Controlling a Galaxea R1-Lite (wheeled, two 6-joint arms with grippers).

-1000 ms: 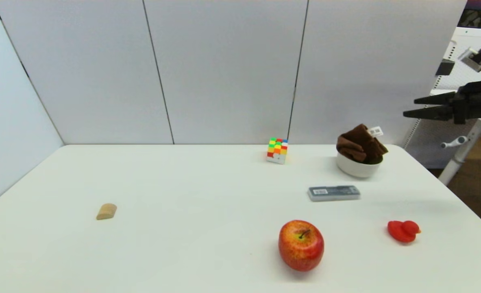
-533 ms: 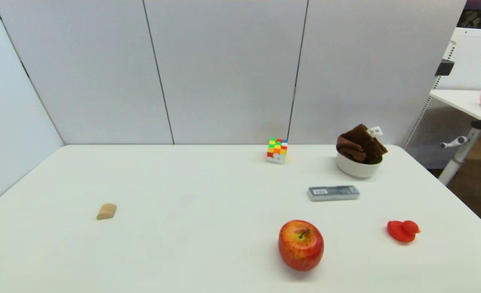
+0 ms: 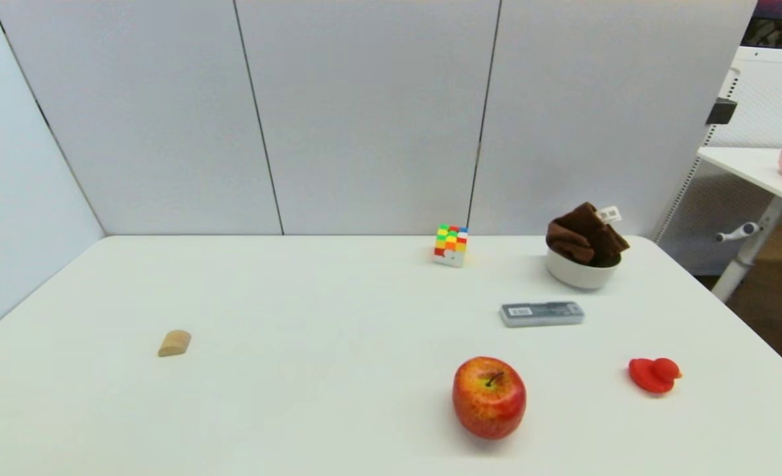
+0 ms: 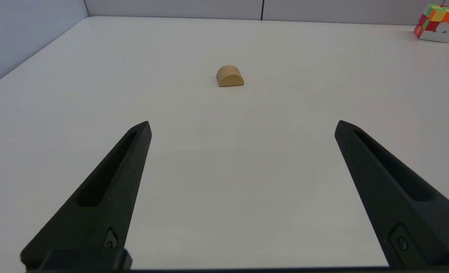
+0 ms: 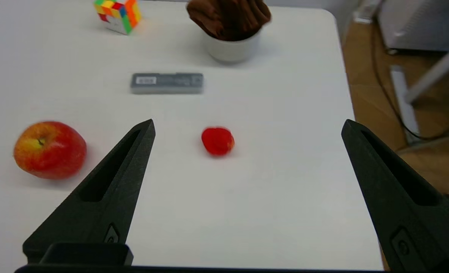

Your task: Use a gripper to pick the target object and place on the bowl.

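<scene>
Dark brown cloth bundle (image 3: 586,234), folded and crumpled, white tag sticking up at its top, sits inside off-white thick-walled bowl (image 3: 580,274), heaped above the rim; bowl upright at far right of the tabletop (image 3: 311,311)

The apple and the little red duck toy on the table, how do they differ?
The apple is much bigger than the duck toy. The apple's skin is red streaked with yellow near its stem, while the duck toy is plain solid red. The apple is round with a dark stem on top; the duck toy is low and lumpy with a raised head. Both sit free on the white table, toward its near edge, and no gripper touches either.
</scene>
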